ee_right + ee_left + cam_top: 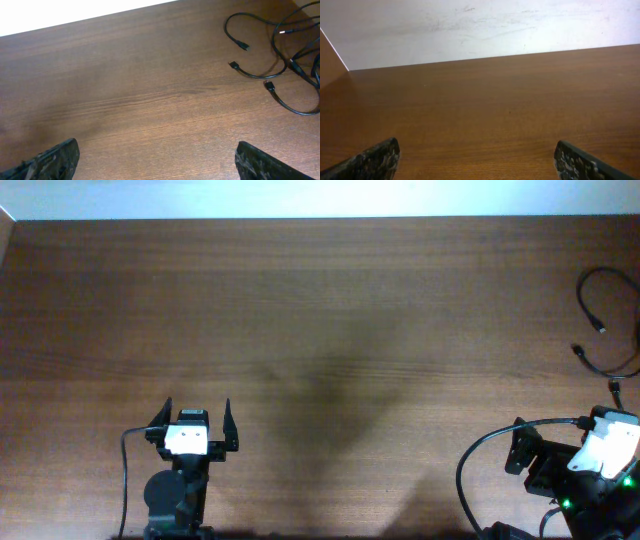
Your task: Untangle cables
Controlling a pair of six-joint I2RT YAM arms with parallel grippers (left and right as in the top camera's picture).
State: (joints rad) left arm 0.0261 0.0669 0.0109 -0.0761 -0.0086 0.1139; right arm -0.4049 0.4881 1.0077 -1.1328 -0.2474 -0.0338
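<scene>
The cables (pixel 581 292) are thin black cords with small plug ends, lying in loose overlapping loops at the table's far right edge. They also show in the right wrist view (pixel 233 64) at the upper right, with three plug ends pointing left. My right gripper (pixel 566 416) (pixel 157 150) is open and empty, near and left of the cables. My left gripper (pixel 196 412) (pixel 477 150) is open and empty over bare wood at the front left, far from the cables.
The brown wooden table (pixel 320 310) ends at a white wall at the back (pixel 480 25). Thicker black robot wires (pixel 470 470) loop beside the right arm's base, and another (pixel 125 470) runs by the left base.
</scene>
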